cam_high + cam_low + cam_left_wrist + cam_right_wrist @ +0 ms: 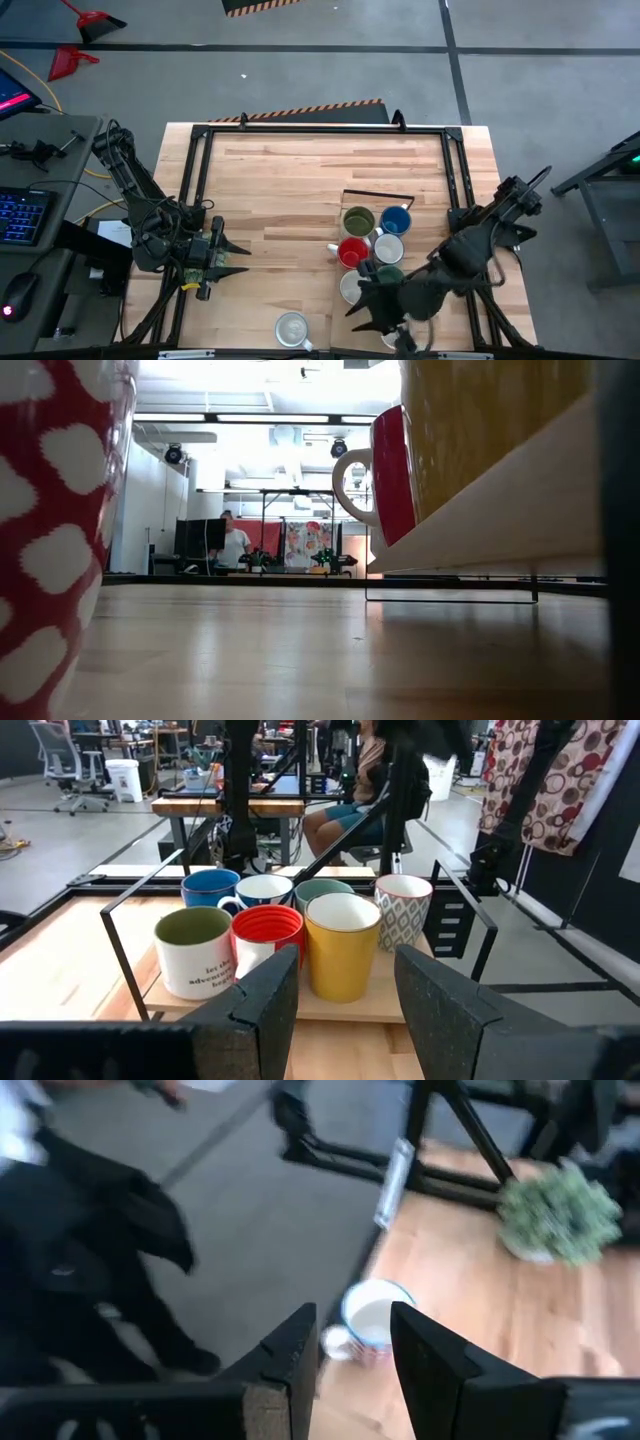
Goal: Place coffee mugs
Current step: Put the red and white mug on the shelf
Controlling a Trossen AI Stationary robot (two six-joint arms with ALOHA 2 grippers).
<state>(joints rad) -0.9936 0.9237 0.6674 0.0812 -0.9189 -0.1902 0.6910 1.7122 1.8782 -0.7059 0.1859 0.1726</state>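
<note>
Right gripper lining up on a stray mug, jaws apart and empty

The right gripper [352, 1355] is hovering at the table's near edge to the right of a white mug [372, 1320] beside the plant [556, 1213], while the mug cluster [370, 245] is sitting on its rack [378, 194] at mid-table. The left gripper [232, 260] is waiting on the left, fingers spread, nothing held. Next, I'd say, it calls for dropping down and closing on that mug's rim.

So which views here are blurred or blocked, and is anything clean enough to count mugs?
Right wrist view: smeared, though a white mug shows beyond the open right gripper. Low view: a red-patterned mug close up and out of focus fills the edge. Left wrist view: sharp, seven mugs countable on their tray.
</note>
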